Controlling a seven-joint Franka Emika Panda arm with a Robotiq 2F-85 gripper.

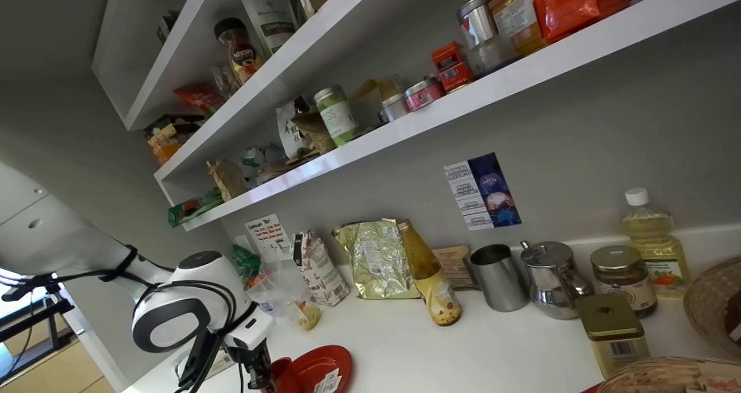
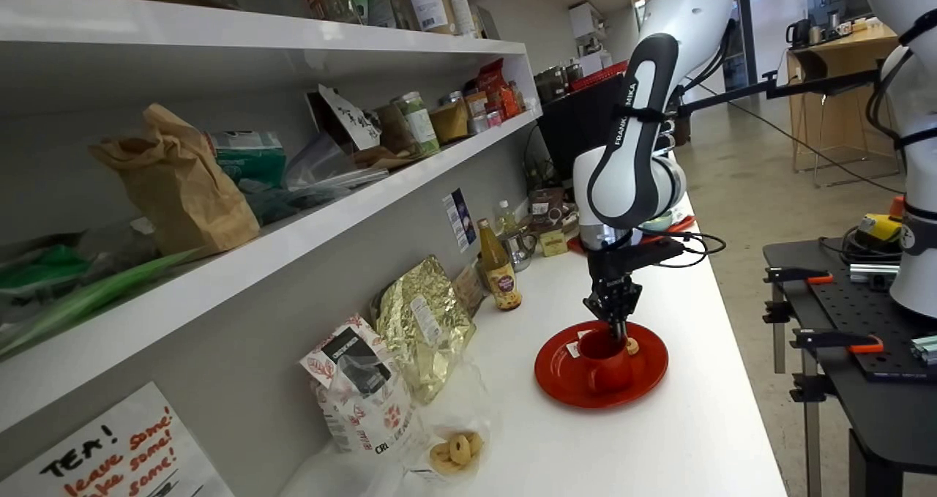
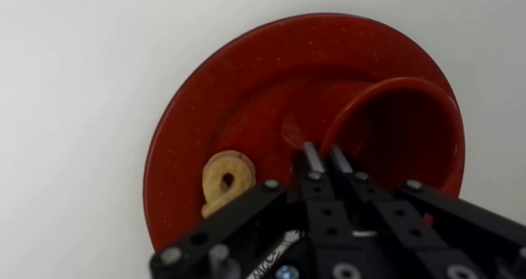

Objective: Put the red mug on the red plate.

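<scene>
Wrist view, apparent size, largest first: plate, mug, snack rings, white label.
1. Plate
2. Mug, though its raised rim is probably nearer the camera
3. Unranked: snack rings and white label; the gripper partly covers both.

Mug (image 2: 607, 371) over plate (image 2: 554, 371), my gripper (image 3: 322, 148) astride the mug's rim.
In an exterior view the plate sits right of lower centre on the counter (image 2: 703, 413), with bottle (image 2: 501, 271), packet (image 2: 427, 326) and bag (image 2: 362, 386) to its left. In my wrist view the mug is at the plate's right, snack rings (image 3: 213, 181) at its lower left.
</scene>
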